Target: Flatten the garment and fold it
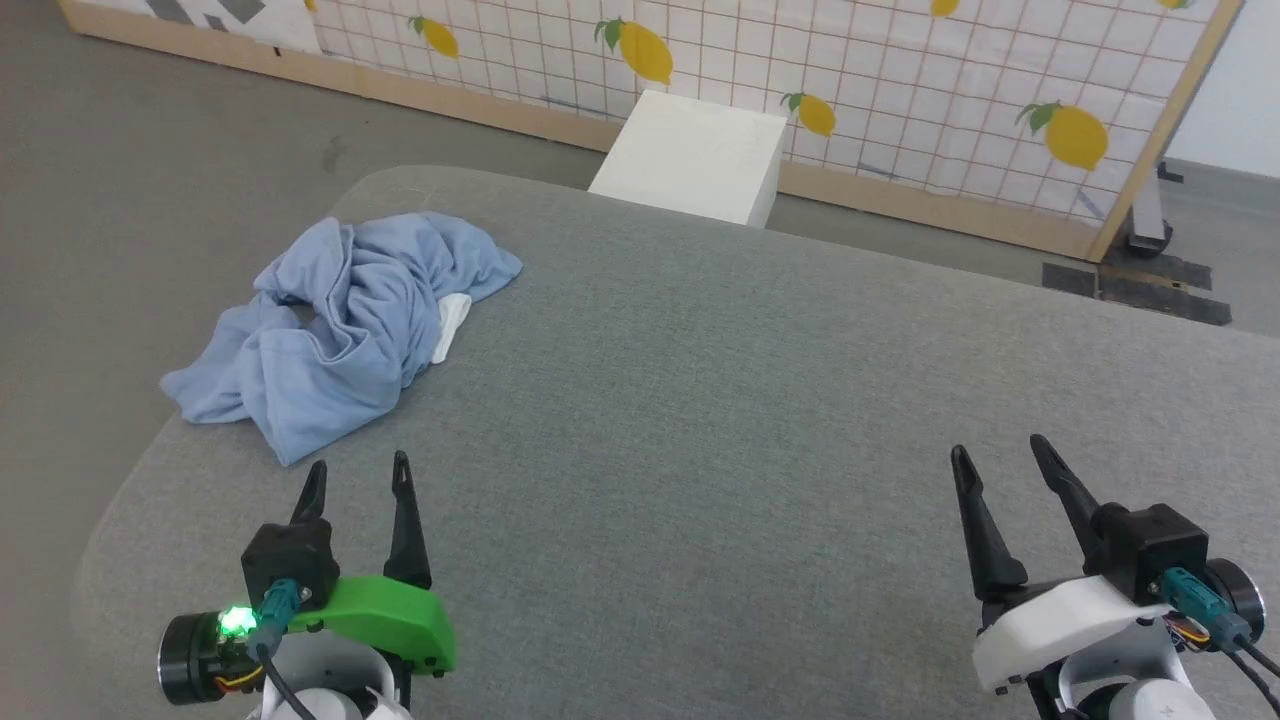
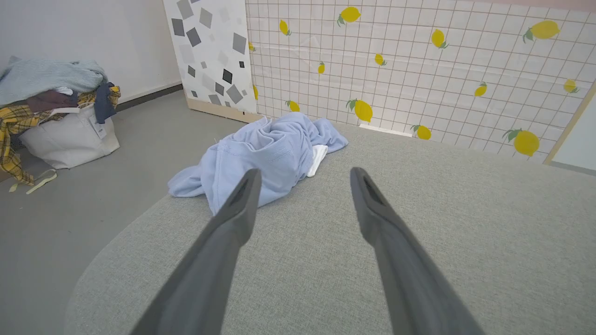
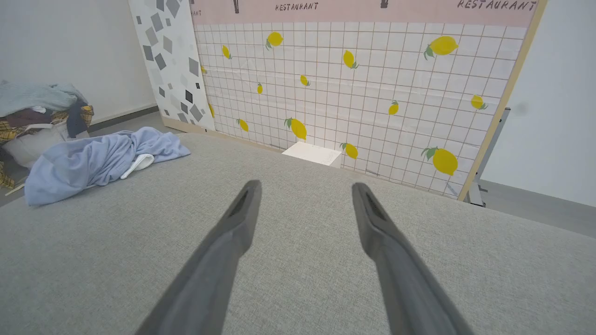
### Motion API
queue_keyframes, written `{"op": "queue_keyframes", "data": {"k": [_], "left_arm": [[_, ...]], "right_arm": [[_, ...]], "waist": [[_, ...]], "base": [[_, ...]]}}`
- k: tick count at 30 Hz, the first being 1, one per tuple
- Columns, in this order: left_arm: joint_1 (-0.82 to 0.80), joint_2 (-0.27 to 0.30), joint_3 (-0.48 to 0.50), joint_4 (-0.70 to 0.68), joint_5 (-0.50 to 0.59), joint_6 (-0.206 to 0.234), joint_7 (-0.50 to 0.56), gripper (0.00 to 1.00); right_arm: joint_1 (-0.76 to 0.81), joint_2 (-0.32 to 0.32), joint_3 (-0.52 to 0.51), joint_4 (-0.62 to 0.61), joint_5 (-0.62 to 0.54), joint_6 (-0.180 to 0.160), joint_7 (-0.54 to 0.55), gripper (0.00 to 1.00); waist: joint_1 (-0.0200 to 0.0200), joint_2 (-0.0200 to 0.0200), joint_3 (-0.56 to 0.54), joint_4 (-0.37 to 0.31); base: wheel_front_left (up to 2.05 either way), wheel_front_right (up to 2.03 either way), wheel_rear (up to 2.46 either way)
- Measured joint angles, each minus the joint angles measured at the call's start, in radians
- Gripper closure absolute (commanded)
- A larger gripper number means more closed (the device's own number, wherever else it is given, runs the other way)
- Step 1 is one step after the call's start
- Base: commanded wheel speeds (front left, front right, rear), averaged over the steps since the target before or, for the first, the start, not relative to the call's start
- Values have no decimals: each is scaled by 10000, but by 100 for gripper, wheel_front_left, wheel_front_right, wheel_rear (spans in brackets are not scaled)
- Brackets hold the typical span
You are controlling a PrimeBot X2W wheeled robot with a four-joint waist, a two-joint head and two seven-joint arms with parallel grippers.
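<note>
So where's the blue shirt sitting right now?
In the head view the garment lies crumpled at the far-left corner of the grey padded surface, just ahead of the left claw.

Two long, dark, tapered fingers (image 1: 405, 520) are mounted on a black block at each gripper. The left gripper (image 1: 360, 462) is capped by a green cover (image 1: 385, 615), the right gripper (image 1: 997, 445) by a white cover (image 1: 1050, 625). A teal connector (image 1: 278, 603) is plugged into each block. A green light (image 1: 235, 620) is lit at the left wrist.

garment (image 1: 340, 330): light blue, white lining | table (image 1: 700, 420): grey | panel (image 1: 900, 80): white grid, yellow lemons | box (image 1: 690, 155): white
</note>
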Motion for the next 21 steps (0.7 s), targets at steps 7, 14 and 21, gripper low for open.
{"op": "queue_keyframes", "data": {"k": [7, 14, 21], "left_arm": [[9, 75, 13, -6, -123, 222, -138, 0], [81, 213, 29, -13, -405, 431, -290, 0], [97, 268, 29, -75, -556, 686, -410, 0]], "right_arm": [[-13, 0, 2, -12, 13, 0, -13, 0], [-17, 0, 40, -10, 105, 0, -127, 0], [-110, 2, 48, 31, 238, 0, -230, 0]], "waist": [[0, 0, 49, 306], [0, 0, 43, 644], [0, 0, 34, 1018]], "base": [[0, 0, 0], [0, 0, 0], [0, 0, 0]]}}
